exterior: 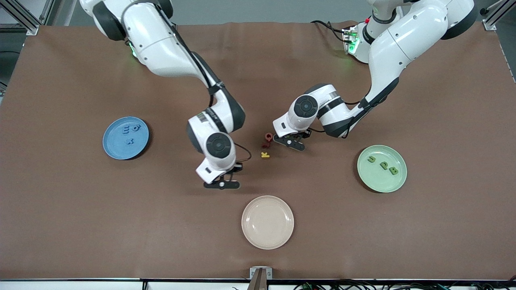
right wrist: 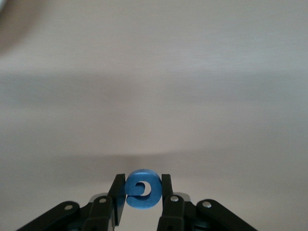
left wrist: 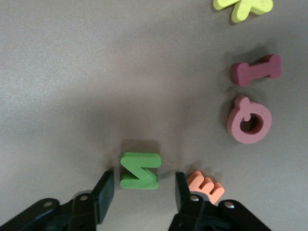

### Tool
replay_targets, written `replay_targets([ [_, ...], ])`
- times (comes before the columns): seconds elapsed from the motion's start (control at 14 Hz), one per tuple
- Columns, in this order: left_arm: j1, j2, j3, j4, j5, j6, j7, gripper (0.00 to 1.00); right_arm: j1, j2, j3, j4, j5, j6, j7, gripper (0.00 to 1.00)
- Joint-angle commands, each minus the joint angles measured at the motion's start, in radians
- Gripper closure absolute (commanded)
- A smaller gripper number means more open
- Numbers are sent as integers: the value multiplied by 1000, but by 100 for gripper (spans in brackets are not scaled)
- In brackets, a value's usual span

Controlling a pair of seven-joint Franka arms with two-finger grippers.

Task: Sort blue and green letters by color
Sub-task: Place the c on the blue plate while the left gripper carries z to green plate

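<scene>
Pinching a blue G (right wrist: 142, 189) between its two fingers, the right gripper (exterior: 221, 185) hangs just above bare brown table (exterior: 80, 225), between the blue plate and the beige plate (exterior: 267, 222).

Over the middle of the table, the left gripper (exterior: 289, 143) is low, its fingers spread on either side of a green N (left wrist: 140, 171) lying flat on the cloth; the fingertips do not touch the letter. An orange E (left wrist: 206, 187) lies just beside one fingertip, partly under it. Close by sit a dark red Q (left wrist: 249, 120) and a dark red I (left wrist: 256, 70), with a yellow K (exterior: 265, 154) a little nearer the front camera. These crowd one side of the N, while its other side is open cloth.

Toward the right arm's end, the blue plate (exterior: 115, 149) holds three blue letters: an E (exterior: 126, 129), a 9-like piece (exterior: 137, 128) and an X (exterior: 130, 141). Toward the left arm's end, the green plate (exterior: 383, 185) holds three green letters in a row: a U (exterior: 371, 159), a P (exterior: 383, 164) and a B (exterior: 393, 170). The beige plate lies nearest the front camera.
</scene>
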Motion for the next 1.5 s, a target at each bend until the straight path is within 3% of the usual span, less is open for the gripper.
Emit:
replay_targets([
  [0.0, -24, 0, 30, 0, 26, 31, -8, 50, -62, -146, 6, -184, -37, -26, -140, 100],
  [0.29, -24, 0, 33, 0, 26, 33, -7, 63, -222, -419, 2, -640, -66, 207, -440, 100],
  [0.5, -21, -5, 33, 6, 26, 33, -1, 72, -349, -531, 0, -853, -68, 333, -648, 100],
  [0.86, 17, -48, 28, 6, 26, 18, 39, 74, -455, -695, 0, -1061, -69, 359, -782, 99],
  [0.93, 31, -63, 24, 6, 26, 7, 51, 74, -457, -721, 0, -1091, -69, 364, -782, 88],
  [1.0, 54, -81, 13, 6, 24, -4, 67, 74, -463, -735, 0, -1105, -69, 360, -782, 65],
  [1.07, 77, -94, -1, 6, 24, -19, 79, 74, -467, -740, 2, -1106, -69, 349, -780, 1],
  [1.43, 322, -103, -146, 0, 24, -160, 205, 73, -487, -767, 3, -1098, -69, 289, -779, 0],
])
